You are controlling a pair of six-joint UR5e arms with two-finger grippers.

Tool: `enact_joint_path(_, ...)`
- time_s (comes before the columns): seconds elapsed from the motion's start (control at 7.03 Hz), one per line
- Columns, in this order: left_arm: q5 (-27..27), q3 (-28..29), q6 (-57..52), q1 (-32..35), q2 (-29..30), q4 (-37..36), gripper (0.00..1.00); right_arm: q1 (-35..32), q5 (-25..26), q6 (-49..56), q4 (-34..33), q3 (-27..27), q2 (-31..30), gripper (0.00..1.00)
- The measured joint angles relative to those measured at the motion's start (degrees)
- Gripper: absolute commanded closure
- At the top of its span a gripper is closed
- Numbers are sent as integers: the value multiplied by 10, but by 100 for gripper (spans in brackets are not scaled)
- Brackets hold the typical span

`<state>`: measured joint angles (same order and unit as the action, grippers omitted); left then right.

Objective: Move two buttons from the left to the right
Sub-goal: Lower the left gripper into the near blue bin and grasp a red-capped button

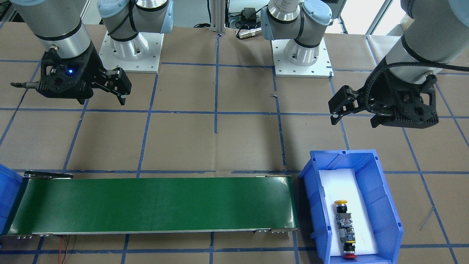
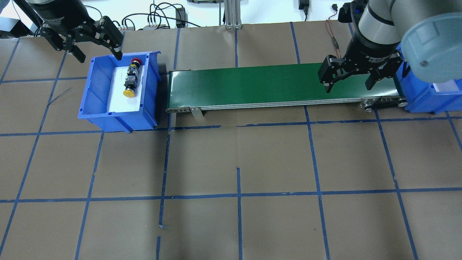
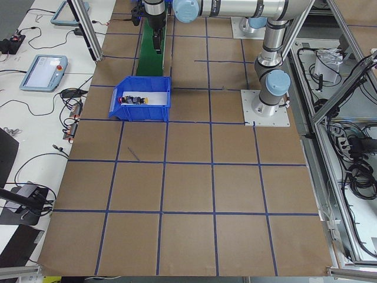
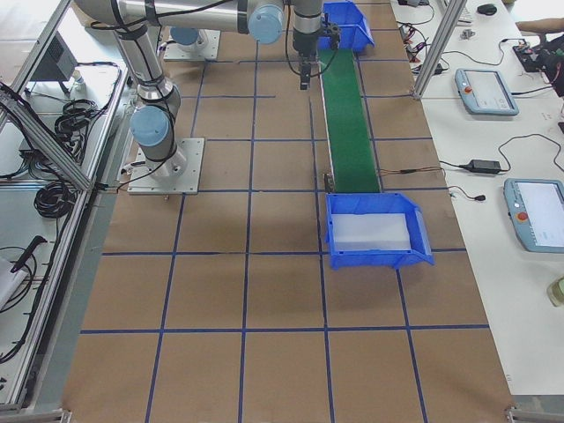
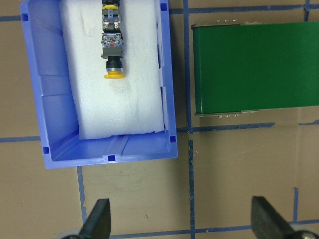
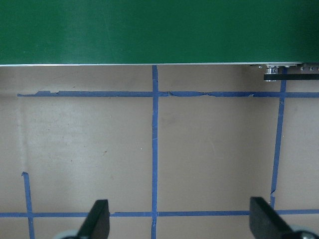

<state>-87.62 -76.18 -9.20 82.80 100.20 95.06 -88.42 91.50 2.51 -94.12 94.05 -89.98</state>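
Two buttons lie end to end on white foam in the left blue bin [image 2: 119, 122], contact blocks touching: the yellow button [image 2: 129, 93] toward the robot, the red button [image 2: 135, 60] on the far side. They also show in the front view, yellow button [image 1: 340, 202] and red button [image 1: 350, 256]. The left wrist view shows the yellow button [image 5: 114, 74]; the red cap is cut off at its top. My left gripper [image 2: 97, 56] is open and empty, high beside the bin. My right gripper [image 2: 348, 85] is open and empty high over the table, on my side of the conveyor's right part.
A green conveyor belt [image 2: 270, 83] runs between the left bin and a second blue bin [image 2: 426, 97] at its right end. Brown paper with blue tape lines covers the table [image 2: 238, 162]. Cables lie along the far edge.
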Motion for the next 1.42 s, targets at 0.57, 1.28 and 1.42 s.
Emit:
enact_joint_path(0.57, 0, -5, -9, -15, -2, 0, 0, 0, 0, 0, 0, 1, 1, 0)
enact_joint_path(1.28, -7, 4, -10, -46, 81, -82, 0, 0, 0, 1, 1, 3, 2, 0)
enact_joint_path(1.42, -10, 8, -10, -47, 116, -118, 0, 0, 0, 2, 1, 3, 2, 0)
